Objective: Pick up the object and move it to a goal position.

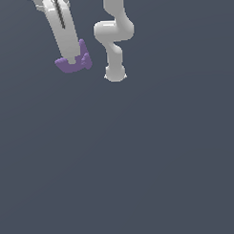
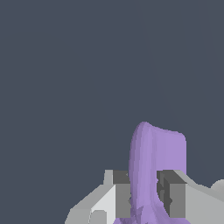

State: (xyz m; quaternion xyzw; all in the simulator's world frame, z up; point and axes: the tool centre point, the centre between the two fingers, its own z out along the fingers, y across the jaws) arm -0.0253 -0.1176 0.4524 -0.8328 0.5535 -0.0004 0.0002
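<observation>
The light-purple block (image 1: 76, 62) sits between my fingers at the upper left of the exterior view, sticking out on both sides of the white finger (image 1: 67, 44). In the wrist view the block (image 2: 157, 162) stands between the two grey pads (image 2: 122, 192), which press on its two sides. My gripper (image 1: 71, 60) is shut on the block and holds it up off the plain grey ground. No goal marker shows in either view.
The white arm's base and lower links (image 1: 114, 42) stand at the top centre of the exterior view, just to the right of the gripper. The plain dark grey floor (image 1: 139, 161) fills everything else.
</observation>
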